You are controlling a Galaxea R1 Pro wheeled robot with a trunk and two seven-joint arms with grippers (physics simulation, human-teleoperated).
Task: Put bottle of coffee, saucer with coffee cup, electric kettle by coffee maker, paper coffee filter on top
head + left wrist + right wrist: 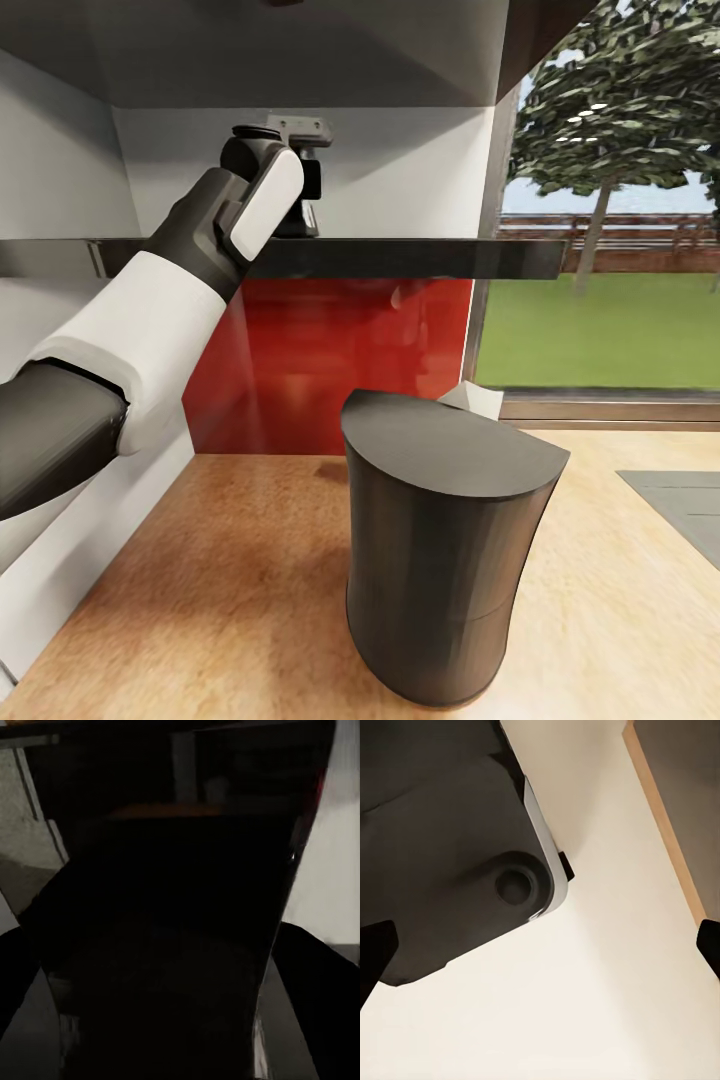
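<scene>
1. While the left arm (150,330) reached up from the near left toward the shelf (420,258), its wrist and gripper (297,215) sat at the shelf's edge, with the fingers themselves hidden behind the wrist housing in the head view.
2. Close in, the left wrist view showed a dark, tall bottle (165,945) right between the two dark fingers (322,982), so near that it blocked most of the light; whether the fingers pressed on it or merely flanked it I could not tell.
3. By my judgement that was the bottle of coffee, on the shelf and not yet on the counter; it looked rigid and smooth-sided, likely glass, so it would be slippery, breakable if dropped, and moderately heavy if full.
4. A grip around the middle of its body, fingers level on opposite sides, seemed the safest hold, lifted straight before clearing the shelf lip.
5. Further right and below, the coffee maker (445,550) stood upright on the wooden counter (230,600), with a pale scrap (472,400) just behind it that I could not identify.
6. At the right, the right gripper (540,945) hung spread wide and empty, its fingertips (375,952) well apart over a pale floor and the robot's dark base (450,832).
</scene>
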